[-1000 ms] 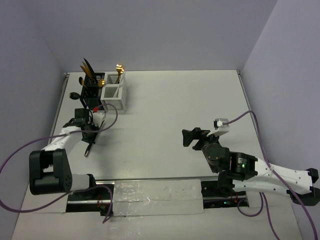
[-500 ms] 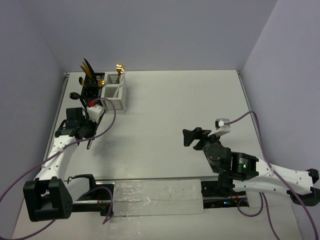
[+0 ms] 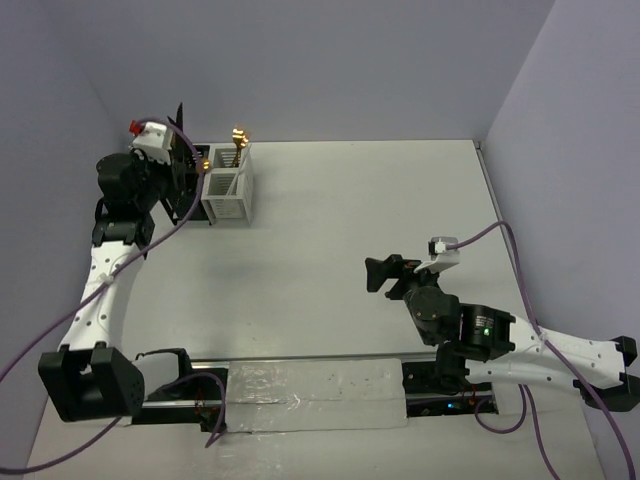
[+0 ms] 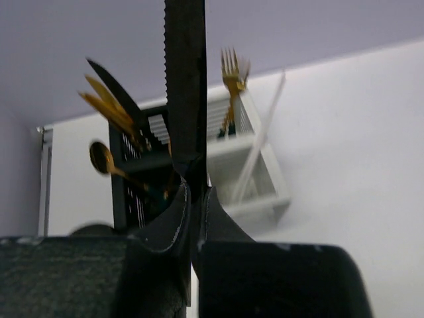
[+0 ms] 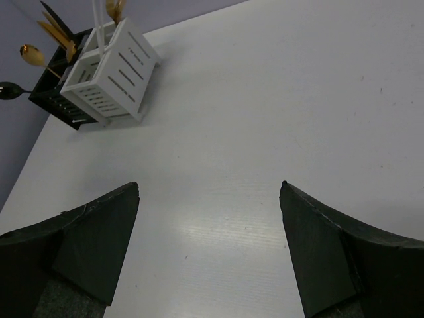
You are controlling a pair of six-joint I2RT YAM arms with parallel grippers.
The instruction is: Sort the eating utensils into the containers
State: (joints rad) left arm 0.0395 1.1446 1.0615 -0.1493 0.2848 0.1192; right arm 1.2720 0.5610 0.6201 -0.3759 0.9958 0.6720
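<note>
My left claw (image 4: 193, 199) is clenched low on the black knife (image 4: 184, 79), serrated blade upright, near the black caddy (image 4: 129, 192). It looks stiff, light and slick, likely to swivel; a hold nearer mid-length seems safer. My right claw (image 5: 209, 187) hangs released over the counter (image 5: 265, 99).

Top looks down; wrists face forward — all see white caddy (image 3: 228, 196).

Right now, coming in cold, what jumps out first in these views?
A black serrated knife stands upright, pinched in the left gripper, by the black caddy at the far left of the table. Beside it, the white caddy holds a gold fork. The right gripper hangs open over the tabletop, mid-right.
</note>
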